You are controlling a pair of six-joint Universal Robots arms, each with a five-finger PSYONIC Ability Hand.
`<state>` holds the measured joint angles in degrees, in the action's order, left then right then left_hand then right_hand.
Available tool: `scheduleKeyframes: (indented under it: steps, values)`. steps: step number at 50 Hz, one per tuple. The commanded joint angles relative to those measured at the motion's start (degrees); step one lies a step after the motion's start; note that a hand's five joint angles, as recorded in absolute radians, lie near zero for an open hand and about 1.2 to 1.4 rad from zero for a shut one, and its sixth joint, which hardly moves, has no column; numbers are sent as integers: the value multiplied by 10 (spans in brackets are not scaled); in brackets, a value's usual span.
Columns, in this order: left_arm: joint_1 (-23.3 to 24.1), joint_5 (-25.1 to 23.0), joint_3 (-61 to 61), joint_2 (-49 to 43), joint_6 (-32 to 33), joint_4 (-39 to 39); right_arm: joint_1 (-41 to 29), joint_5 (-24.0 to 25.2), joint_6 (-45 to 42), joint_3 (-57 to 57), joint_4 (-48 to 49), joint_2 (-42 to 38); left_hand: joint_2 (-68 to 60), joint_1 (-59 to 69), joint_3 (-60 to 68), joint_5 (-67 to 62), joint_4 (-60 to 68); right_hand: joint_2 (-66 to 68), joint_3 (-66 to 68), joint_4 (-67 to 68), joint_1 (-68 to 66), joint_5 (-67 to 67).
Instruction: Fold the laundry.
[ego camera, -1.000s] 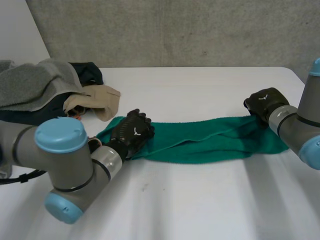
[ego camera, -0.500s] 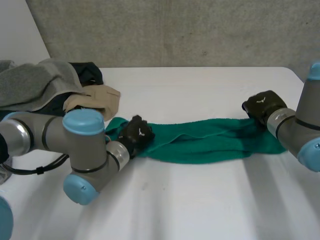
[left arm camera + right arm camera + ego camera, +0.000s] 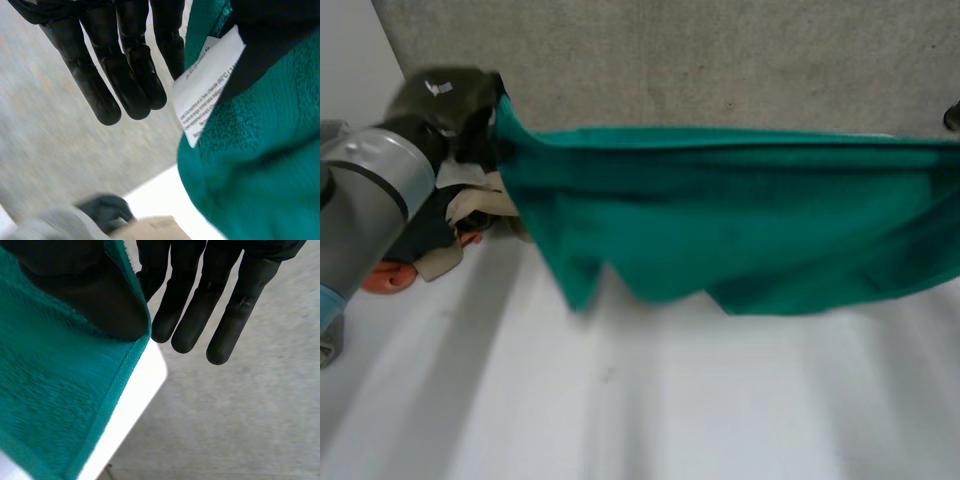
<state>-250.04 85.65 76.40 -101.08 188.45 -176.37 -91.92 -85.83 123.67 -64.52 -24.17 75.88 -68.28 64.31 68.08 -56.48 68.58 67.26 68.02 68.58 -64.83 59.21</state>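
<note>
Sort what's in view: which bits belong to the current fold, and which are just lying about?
In the job:
- green towel, held up, stretched between the hands
- left hand, pinching one end
- right hand, pinching the other end

Lying about:
- clothes pile by the left arm, untouched, maybe queued
- orange thing beside the pile

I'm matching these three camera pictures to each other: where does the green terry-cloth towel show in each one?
Head view: the green terry-cloth towel hangs stretched across the middle, above the white table.
Left wrist view: beside the left robot hand, with a white label.
Right wrist view: beside the right robot hand, over the table's corner.
Shared landmark: the white table.
</note>
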Motion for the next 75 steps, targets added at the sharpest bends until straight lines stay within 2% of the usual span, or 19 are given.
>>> scheduleKeyframes:
  steps: [1,5,8,11,12,15,16,20,21,27,35,41,46,54,56,57,59,75]
  values:
    - [-2,-39,-29,-110,-31,26,-19,0,31,-33,18,-65,-117,157,119,-135,114,127,120,114,-152,108]
    - [-3,-40,-70,-184,-23,22,-36,-2,39,-26,49,-109,-117,157,119,-135,114,127,120,114,-152,108]
    - [0,-39,-146,-244,-12,12,-51,-8,39,5,104,-138,-117,157,119,-135,114,127,120,114,-152,108]
    - [3,-29,-264,-293,6,-34,-64,-26,47,82,185,-163,-117,157,119,-135,114,127,120,114,-152,108]
    - [6,-16,-320,-306,18,-73,-69,-38,54,118,234,-170,-117,157,119,-135,114,127,120,114,-152,108]
    - [9,1,-382,-308,38,-156,-77,-50,70,163,321,-172,-117,157,119,-135,114,127,120,114,-152,108]
    - [10,12,-397,-308,43,-219,-81,-50,79,175,380,-167,-117,157,119,-135,114,127,120,114,-152,108]
    - [12,25,-398,-291,43,-348,-96,-41,87,164,475,-145,-117,157,119,-135,114,127,120,114,-152,108]
    - [12,27,-396,-289,43,-356,-98,-37,87,158,478,-141,-117,157,119,-135,114,127,120,114,-152,108]
    - [11,29,-341,-282,43,-340,-103,-18,90,93,475,-129,-117,157,119,-135,114,127,120,114,-152,108]
    - [8,23,-180,-279,45,-341,-105,-13,91,-8,463,-133,-117,157,119,-135,114,127,120,114,-152,108]
    - [8,24,-58,-272,46,-321,-99,11,91,-97,388,-148,-117,157,119,-135,114,127,120,114,-152,108]
    - [5,25,5,-243,44,-268,-97,43,108,-147,324,-148,-117,157,119,-135,114,127,120,114,-152,108]
    - [-7,25,35,-228,41,-216,-42,98,267,-133,251,-183,-117,157,119,-135,114,127,120,114,-152,108]
    - [-8,25,35,-228,40,-212,-29,109,316,-112,237,-206,-117,157,119,-135,114,-93,-101,-106,69,-113]
    - [-7,25,35,-228,40,-212,-27,110,329,-105,230,-212,-117,157,119,-135,114,-157,-165,-170,133,-177]
    - [-8,25,33,-228,39,-212,-21,116,357,-89,208,-227,-117,157,119,-135,114,-197,-204,-210,172,-216]
    - [-11,25,23,-215,41,-212,22,123,360,-55,121,-260,-117,157,119,-135,114,-208,-216,-222,184,-228]
